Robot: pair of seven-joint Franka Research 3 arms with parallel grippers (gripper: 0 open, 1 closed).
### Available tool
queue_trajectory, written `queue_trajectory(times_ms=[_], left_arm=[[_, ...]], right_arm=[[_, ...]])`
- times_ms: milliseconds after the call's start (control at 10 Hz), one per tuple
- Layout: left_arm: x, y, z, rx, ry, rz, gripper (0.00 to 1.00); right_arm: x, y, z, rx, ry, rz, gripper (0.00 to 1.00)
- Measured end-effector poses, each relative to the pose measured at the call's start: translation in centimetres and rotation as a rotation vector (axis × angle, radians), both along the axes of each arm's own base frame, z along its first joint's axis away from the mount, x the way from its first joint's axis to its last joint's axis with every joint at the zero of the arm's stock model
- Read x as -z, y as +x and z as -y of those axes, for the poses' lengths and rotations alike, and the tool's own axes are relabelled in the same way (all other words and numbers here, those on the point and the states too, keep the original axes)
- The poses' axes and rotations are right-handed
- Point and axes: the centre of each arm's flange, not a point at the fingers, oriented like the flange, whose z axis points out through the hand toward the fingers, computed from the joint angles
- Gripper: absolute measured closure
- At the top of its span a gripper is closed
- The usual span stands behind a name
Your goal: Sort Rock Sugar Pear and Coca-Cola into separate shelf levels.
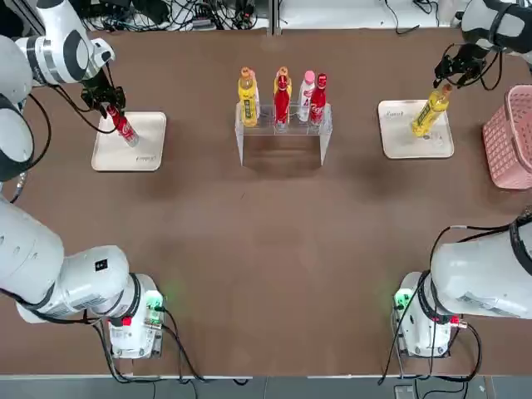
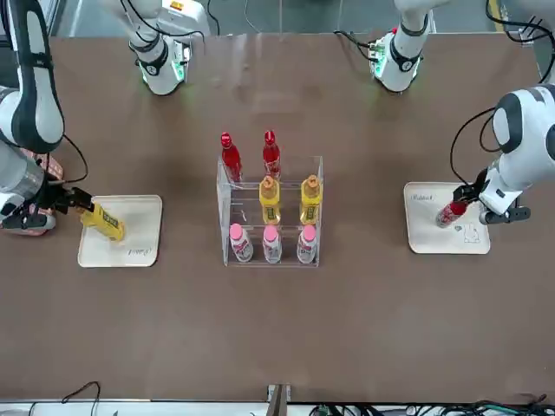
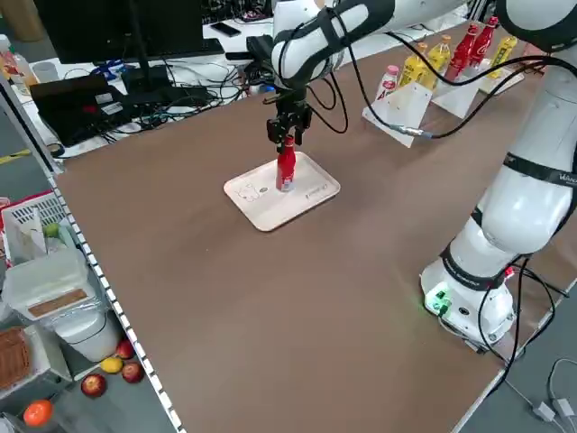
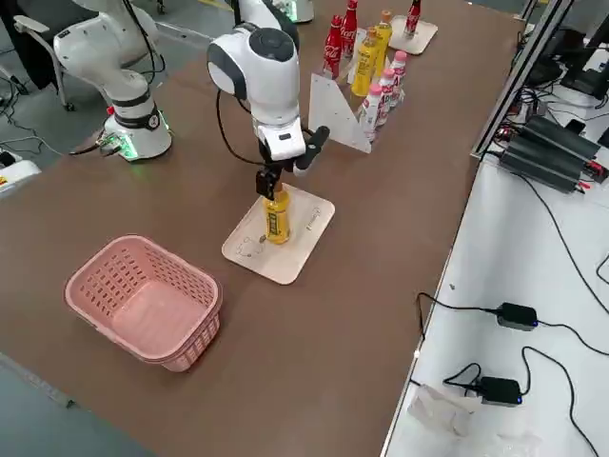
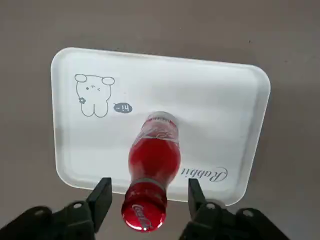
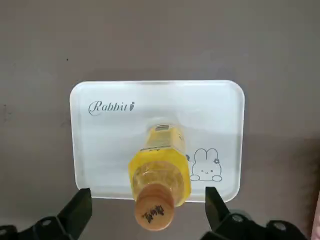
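Left gripper straddles the neck of a Coca-Cola bottle standing on its tray, jaws half open, not touching. Right gripper, jaws wide, brackets an upright Rock Sugar Pear bottle on the other tray. Shelf sits mid-surface between them. Risk: an off-centre close tips either slim bottle.

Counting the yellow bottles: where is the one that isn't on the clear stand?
It stands on the beige tray at the table's right, top view; the yellow bottle sits under the right gripper, beside the pink basket.
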Motion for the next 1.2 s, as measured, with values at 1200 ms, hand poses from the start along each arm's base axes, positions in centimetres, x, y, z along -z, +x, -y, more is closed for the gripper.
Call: queue_trajectory(times_ms=[1200], left_arm=[[-13.4, 4.6, 5.1, -0.086, 0.019, -0.037, 0.68]], right_arm=[[1.3, -0.9, 1.0, -0.047, 0.002, -0.028, 0.19]])
